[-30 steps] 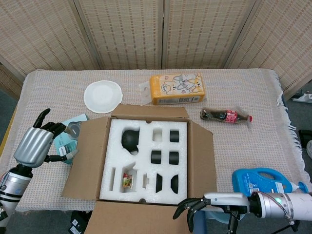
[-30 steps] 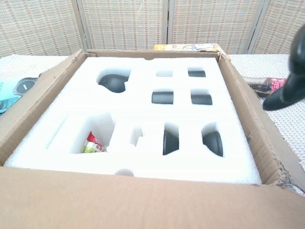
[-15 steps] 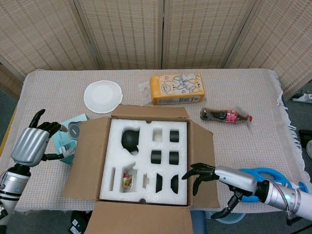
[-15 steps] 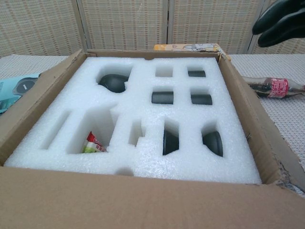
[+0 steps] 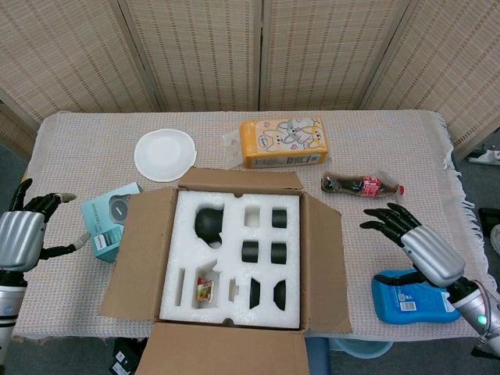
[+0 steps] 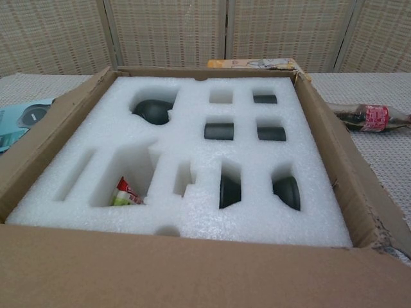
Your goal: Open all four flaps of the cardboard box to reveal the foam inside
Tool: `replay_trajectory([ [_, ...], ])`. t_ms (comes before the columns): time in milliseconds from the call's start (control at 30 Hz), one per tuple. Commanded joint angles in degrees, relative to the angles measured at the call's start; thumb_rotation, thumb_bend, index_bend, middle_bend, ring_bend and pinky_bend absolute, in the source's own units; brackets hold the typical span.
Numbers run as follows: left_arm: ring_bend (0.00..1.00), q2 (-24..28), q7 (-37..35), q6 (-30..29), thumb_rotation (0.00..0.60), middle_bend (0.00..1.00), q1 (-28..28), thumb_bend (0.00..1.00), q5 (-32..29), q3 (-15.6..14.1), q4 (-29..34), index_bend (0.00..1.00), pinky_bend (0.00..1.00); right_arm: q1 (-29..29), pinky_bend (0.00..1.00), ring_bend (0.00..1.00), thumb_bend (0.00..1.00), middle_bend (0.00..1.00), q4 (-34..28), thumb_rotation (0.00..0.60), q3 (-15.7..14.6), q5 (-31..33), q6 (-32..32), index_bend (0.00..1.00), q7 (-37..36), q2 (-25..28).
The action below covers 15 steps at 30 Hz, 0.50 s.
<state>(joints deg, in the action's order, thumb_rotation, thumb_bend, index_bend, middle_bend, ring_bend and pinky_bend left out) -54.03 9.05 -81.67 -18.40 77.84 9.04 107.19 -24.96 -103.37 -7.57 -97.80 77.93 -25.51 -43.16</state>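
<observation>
Cardboard box (image 5: 226,269) sits mid-table at the near edge, all four flaps folded outward and the white foam (image 5: 232,262) fully bared, so the job looks finished. The left hand (image 5: 22,234) hangs off the table's left edge with fingers spread and nothing in them, apart from the teal carton (image 5: 106,224) beside it. The right hand (image 5: 410,238) hovers wide and empty over the cloth just above the blue detergent bottle (image 5: 412,296), well clear of the box.

What could go amiss now, I'd say, is a careless sweep. The right hand is close to the detergent bottle and the small cola bottle (image 5: 363,186); a low pass could roll either one. The near flap (image 5: 226,355) overhangs the table edge, and an arm dragging across it might tip or shift the box.

Several foam pockets hold dark things I can't identify, and one holds a small red and green packet (image 6: 125,194) only half showing. The near flap fills the bottom of the chest view, neither hand appears there, and the right forearm runs out of the head view. A yellow snack pack (image 5: 283,143) and white plate (image 5: 164,155) lie beyond the box.
</observation>
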Motion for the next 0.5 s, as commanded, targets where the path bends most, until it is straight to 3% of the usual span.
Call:
replay_trajectory([
  [33,0.36,-1.1,-0.2,-1.6,0.476,0.35,1.4,0.22,0.3,-0.5,-1.1,0.28,0.00,5.3,0.00,0.07,0.09,0.07,4.0,0.600,1.9,4.4,4.2,0.08,5.5,-4.0],
  [167,0.36,-2.7,0.9,-3.8,0.590,0.33,3.4,0.22,1.0,-1.7,-2.4,0.27,0.00,9.9,0.00,0.06,0.09,0.05,7.6,0.600,2.9,6.8,9.1,0.04,6.9,-7.5],
  [500,0.36,-5.7,1.8,-7.9,0.600,0.33,7.9,0.22,2.3,-4.1,-3.8,0.27,0.00,17.2,0.00,0.06,0.09,0.05,13.3,0.600,4.1,11.3,13.0,0.03,7.5,-13.8],
])
